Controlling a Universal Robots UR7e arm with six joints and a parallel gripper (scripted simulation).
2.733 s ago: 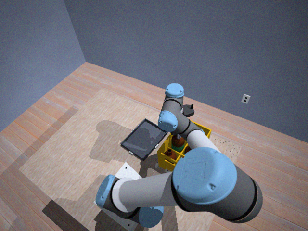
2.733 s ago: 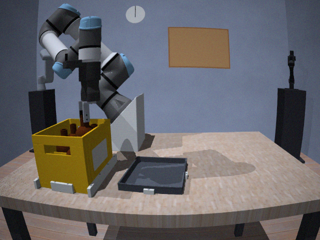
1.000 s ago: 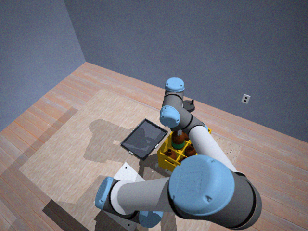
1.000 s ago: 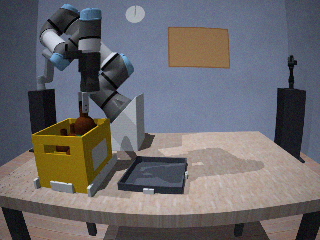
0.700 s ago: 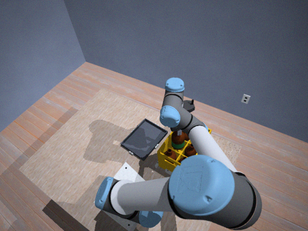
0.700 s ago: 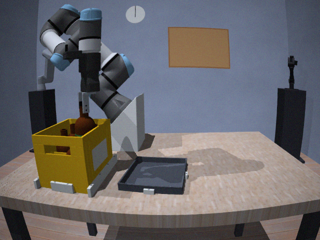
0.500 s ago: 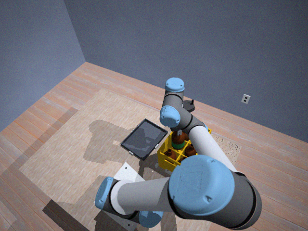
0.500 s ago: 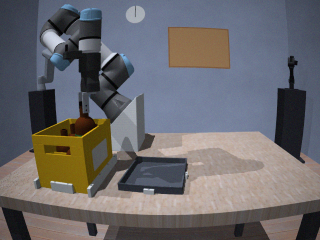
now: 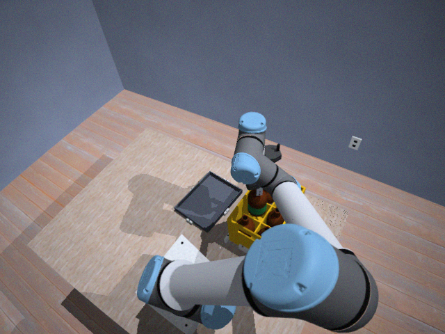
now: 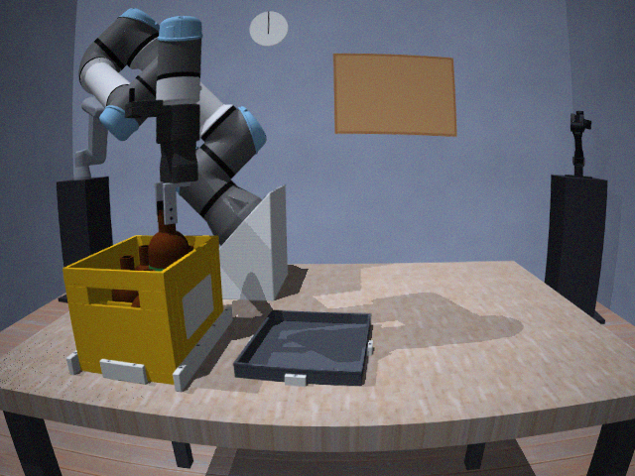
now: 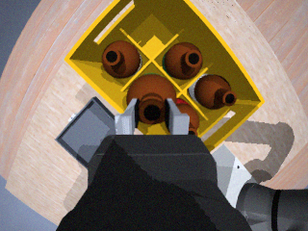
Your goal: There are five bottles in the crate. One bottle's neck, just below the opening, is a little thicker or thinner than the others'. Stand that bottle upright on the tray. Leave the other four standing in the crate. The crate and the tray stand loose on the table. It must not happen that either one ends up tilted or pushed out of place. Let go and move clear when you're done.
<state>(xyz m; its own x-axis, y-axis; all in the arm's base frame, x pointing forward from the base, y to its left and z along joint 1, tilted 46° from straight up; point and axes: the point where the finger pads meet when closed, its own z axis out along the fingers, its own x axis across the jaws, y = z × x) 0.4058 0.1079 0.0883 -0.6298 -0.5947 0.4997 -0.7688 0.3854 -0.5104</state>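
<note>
My gripper (image 10: 165, 217) (image 11: 151, 108) is shut on the neck of a brown bottle (image 10: 167, 246) (image 9: 259, 198) (image 11: 152, 90) with a green label. The bottle is raised so that its shoulder stands above the rim of the yellow crate (image 10: 128, 312) (image 9: 237, 226). Three more brown bottles (image 11: 119, 58) (image 11: 185, 60) (image 11: 215, 91) stand in their cells in the wrist view; another is partly hidden behind a finger. The dark tray (image 10: 303, 371) (image 9: 186, 211) (image 11: 80, 135) lies empty on the table beside the crate.
White stop blocks (image 10: 123, 370) hold the crate's foot. A white wedge-shaped arm base (image 10: 261, 240) stands behind the crate and tray. Black posts (image 10: 576, 240) stand at the table's far corners. The arm's big elbow (image 9: 290, 266) blocks part of the top view.
</note>
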